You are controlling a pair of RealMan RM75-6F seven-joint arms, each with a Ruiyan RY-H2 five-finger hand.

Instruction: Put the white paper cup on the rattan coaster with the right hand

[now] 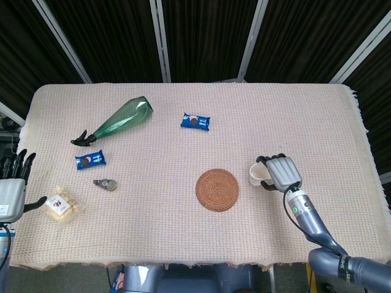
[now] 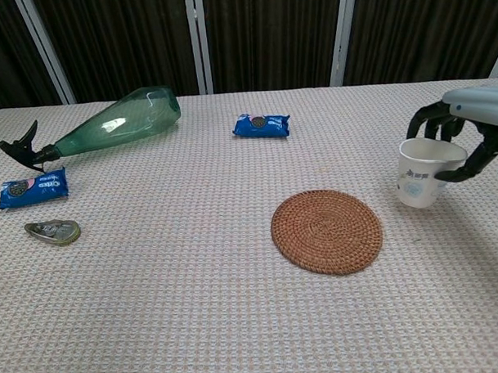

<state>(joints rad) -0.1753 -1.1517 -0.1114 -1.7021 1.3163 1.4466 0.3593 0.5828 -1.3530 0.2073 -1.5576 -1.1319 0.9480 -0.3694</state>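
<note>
The white paper cup (image 1: 259, 174) (image 2: 424, 173) is held upright by the right hand (image 1: 281, 173) (image 2: 468, 130), whose fingers are curled around its rim and side. The cup is located toward the right edge of the table (image 1: 293, 116), just beside the rattan coaster (image 1: 217, 190) (image 2: 327, 231) and apart from it. The coaster lies flat, right of centre toward the near edge. The left hand (image 1: 12, 183) is positioned off the left edge, fingers apart and holding nothing. A green spray bottle (image 1: 116, 121) (image 2: 100, 125) lies on its side toward the far left corner. Blue snack packets (image 1: 195, 121) (image 2: 261, 125) are placed near the far edge and near the left edge.
</note>
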